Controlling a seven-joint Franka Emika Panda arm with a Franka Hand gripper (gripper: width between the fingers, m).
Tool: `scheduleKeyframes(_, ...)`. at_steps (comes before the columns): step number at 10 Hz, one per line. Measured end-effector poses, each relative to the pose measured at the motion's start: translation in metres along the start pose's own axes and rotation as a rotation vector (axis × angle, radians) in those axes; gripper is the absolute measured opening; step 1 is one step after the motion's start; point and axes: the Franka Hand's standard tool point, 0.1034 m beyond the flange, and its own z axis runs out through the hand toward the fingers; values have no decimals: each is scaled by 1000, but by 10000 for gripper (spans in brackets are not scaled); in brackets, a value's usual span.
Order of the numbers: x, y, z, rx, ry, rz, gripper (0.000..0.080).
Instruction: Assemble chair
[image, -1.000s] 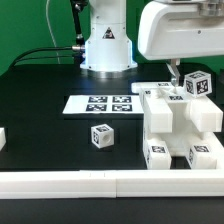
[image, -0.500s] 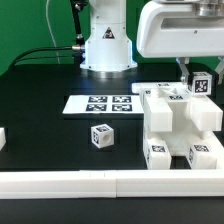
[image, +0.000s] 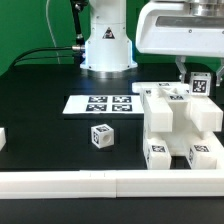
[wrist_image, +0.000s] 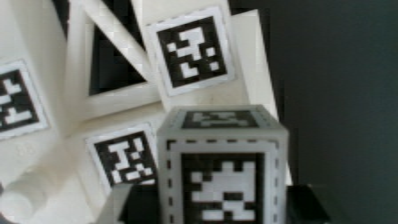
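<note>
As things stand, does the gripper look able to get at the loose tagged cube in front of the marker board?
Probably not at once: the gripper seems shut on a tagged block by the chair. The loose cube itself stands unobstructed.

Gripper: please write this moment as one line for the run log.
gripper: shut on block | block: upright, by seat | cube: loose on table, apart | phase: grasp

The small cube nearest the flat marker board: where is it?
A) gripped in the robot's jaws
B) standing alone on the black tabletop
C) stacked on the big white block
B: the cube stands by itself on the table, touching nothing, just beside the marker board.
</note>
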Motion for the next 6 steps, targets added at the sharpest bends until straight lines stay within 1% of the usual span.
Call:
scheduleKeyframes(2, 0, 0, 0, 0, 0, 84, 284)
scheduleKeyframes(4, 5, 5, 0, 25, -6, 297, 284)
scheduleKeyframes(5, 5, 7, 0, 24, -8, 354, 284)
scheduleKeyframes(6, 5, 7, 1, 31, -16, 541, 284)
